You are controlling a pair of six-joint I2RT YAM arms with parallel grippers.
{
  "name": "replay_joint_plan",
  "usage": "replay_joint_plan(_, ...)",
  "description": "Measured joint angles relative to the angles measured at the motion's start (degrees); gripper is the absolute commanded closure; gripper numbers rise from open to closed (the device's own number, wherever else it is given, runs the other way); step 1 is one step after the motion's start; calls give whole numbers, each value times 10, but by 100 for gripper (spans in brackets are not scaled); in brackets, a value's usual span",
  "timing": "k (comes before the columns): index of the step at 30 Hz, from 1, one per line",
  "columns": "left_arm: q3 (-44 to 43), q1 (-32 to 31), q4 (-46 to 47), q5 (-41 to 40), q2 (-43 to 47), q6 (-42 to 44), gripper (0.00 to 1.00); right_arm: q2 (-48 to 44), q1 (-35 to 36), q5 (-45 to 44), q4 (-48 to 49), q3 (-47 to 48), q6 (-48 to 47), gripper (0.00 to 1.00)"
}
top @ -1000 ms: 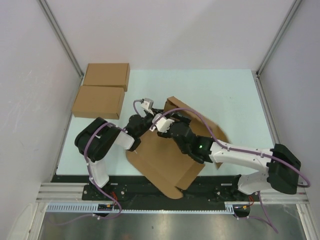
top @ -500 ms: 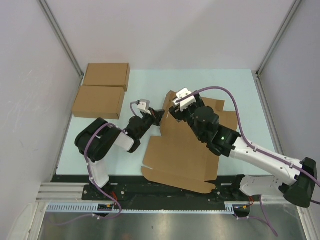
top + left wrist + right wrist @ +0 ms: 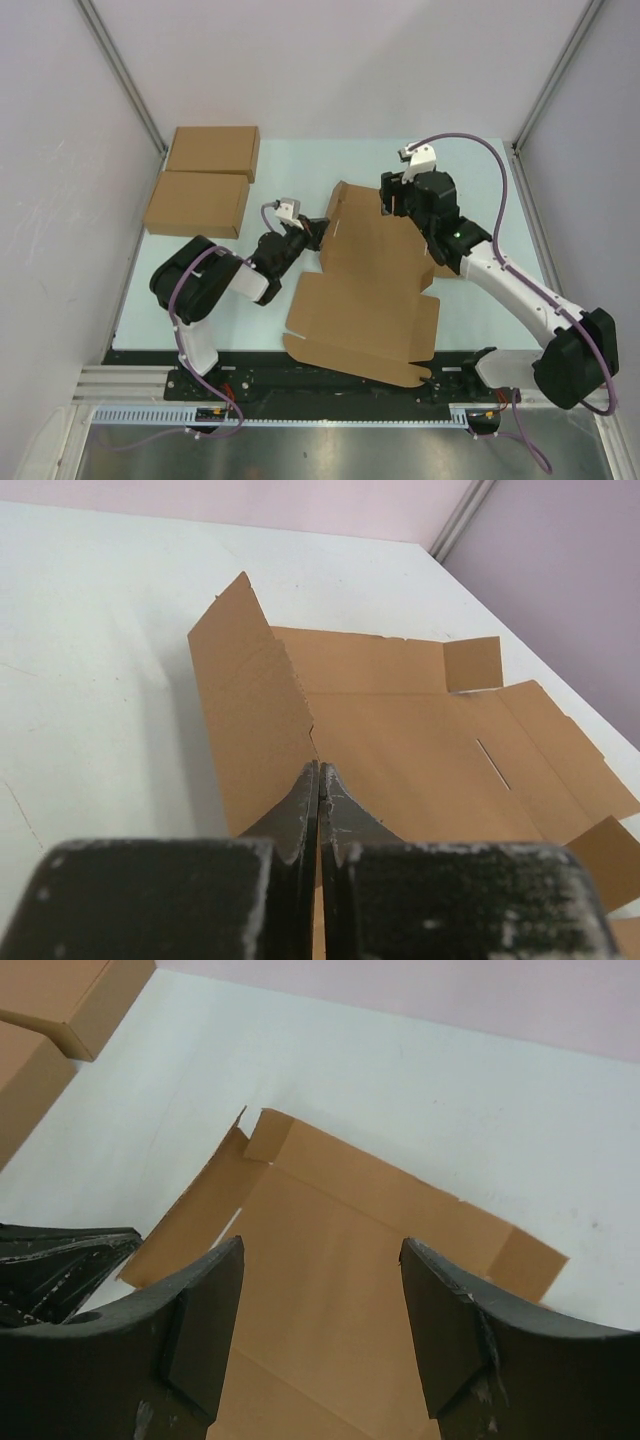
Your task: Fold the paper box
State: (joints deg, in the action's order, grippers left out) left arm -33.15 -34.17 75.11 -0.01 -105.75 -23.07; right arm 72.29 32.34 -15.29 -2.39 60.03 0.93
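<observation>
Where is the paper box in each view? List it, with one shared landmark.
Top external: paper box, centre, between the arms.
Left wrist: centre and right, beyond the shut left gripper.
Right wrist: centre, framed by the open right gripper.
Shared landmark: its raised flap at the left gripper.

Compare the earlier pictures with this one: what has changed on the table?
The right gripper, open, swung off the sheet toward the far right. The sheet turned and opened out flat. The left gripper closed on its left flap. The two boxes stayed put.
</observation>
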Motion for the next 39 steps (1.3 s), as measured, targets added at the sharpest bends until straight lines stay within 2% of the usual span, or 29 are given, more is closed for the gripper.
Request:
replay_joint_plan(3,-2,1,0,-11,1,8,99,19,-26,36,1,5,38,33)
replay_joint_plan(7,-2,10,-9,-46,22,11,84,48,-76,95,1,9,92,34)
replay_joint_plan(10,-2,18,-45,-75,67,21,56,63,-125,130,0,9,140,31)
replay_joint_plan(13,-13,22,-111,-110,129,38,46,69,-154,132,-9,9,172,26)
replay_joint_plan(15,-37,22,-158,-134,153,49,44,69,-167,127,-22,9,189,25)
replay_joint_plan(21,-129,28,-302,-178,175,61,34,66,-259,175,-22,-17,263,21)
replay_joint_plan(23,-168,37,-373,-172,170,59,19,68,-289,186,-21,-27,272,19)
replay_joint_plan(24,-186,43,-398,-166,167,57,16,71,-296,193,-20,-29,275,17)
replay_joint_plan(25,-211,52,-435,-153,159,49,12,76,-299,199,-18,-30,276,11)
replay_joint_plan(27,-261,80,-493,-116,138,26,9,97,-305,223,1,-28,282,10)
replay_joint_plan(28,-284,96,-518,-94,127,15,0,112,-307,233,8,-26,285,9)
replay_joint_plan(33,-330,167,-608,2,85,-16,0,180,-313,247,18,-15,284,9)
replay_joint_plan(39,-330,177,-638,125,52,-19,0,197,-311,256,50,-13,290,10)
